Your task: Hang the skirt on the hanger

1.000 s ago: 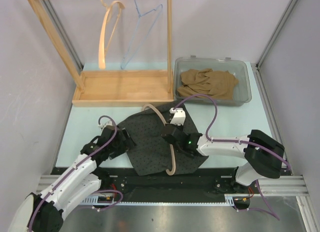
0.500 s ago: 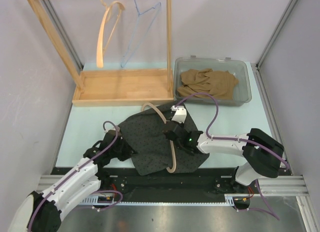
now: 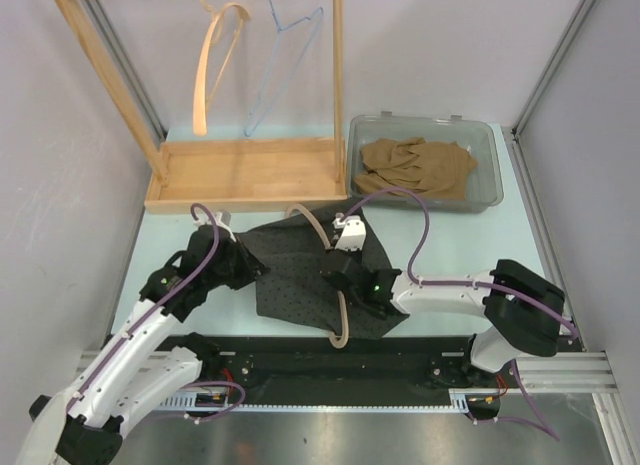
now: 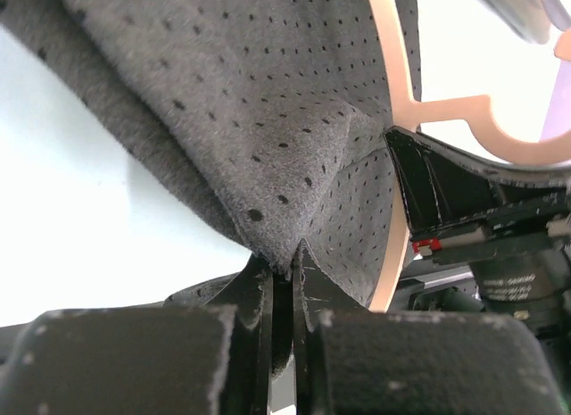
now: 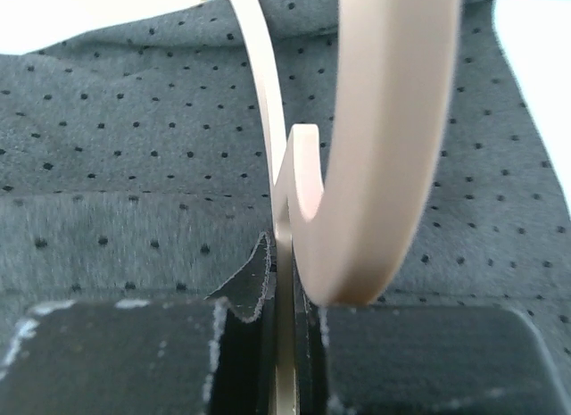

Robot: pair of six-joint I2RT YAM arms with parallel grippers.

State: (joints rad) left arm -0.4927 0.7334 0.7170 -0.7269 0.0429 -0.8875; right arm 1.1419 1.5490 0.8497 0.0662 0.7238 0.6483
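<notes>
- The left gripper (image 4: pixel 281 269) is closed tight on a fold at the edge of the dark dotted skirt (image 4: pixel 223 112). The cloth rises in a peak out of the jaws, so the pinch likely serves to lift or draw that edge.
- The right gripper (image 5: pixel 285 294) is clamped on a thin flat part of the beige hanger (image 5: pixel 393 120), bracing it over the fabric. A small flap of cloth sits just beside the jaws, and I cannot tell whether it is caught too.
- The skirt lies on the pale table (image 3: pixel 170 255) between the two arms. The hanger crosses its middle, one end toward the back and the other past the near hem.
- One arm steadies the frame while the other works the cloth, so the step in hand looks like feeding the skirt onto the hanger. It is not yet hung.
- Behind stands a wooden rack (image 3: pixel 245 175) carrying a wooden hanger (image 3: pixel 210 70) and a blue wire hanger (image 3: pixel 285 60).
- To its right a clear bin (image 3: pixel 490 200) holds a tan garment (image 3: pixel 415 165), well apart from both arms.
</notes>
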